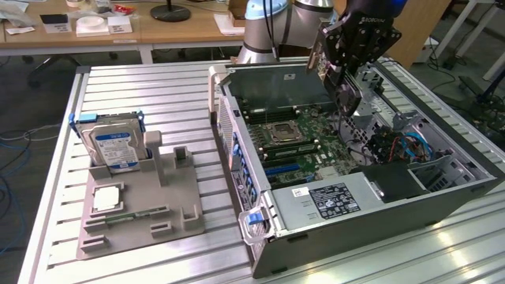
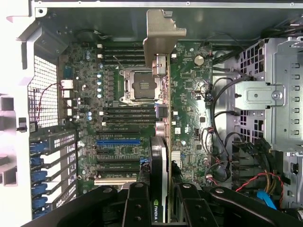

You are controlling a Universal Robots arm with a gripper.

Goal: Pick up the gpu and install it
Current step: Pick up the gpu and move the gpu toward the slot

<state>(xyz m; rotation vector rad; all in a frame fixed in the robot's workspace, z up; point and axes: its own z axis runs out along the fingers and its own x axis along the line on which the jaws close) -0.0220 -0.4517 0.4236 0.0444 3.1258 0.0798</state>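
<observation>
The gripper (image 2: 163,201) is closed on the gpu (image 2: 161,156) above the motherboard (image 2: 189,90), and if the card descends beside the blue slot (image 2: 118,141), its edge may hit components.

Bright even room light; glare on the metal table (image 1: 467,239)

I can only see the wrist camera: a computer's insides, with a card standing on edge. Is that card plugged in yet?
Observer: No. In the exterior view the gripper holds the gpu up in the air above the open case.
Operator: What does the case sit on?
Observer: A slatted metal table.
Operator: Anything beside it?
Observer: A grey holder on the exterior view's left, with a hard drive upright in it.
</observation>
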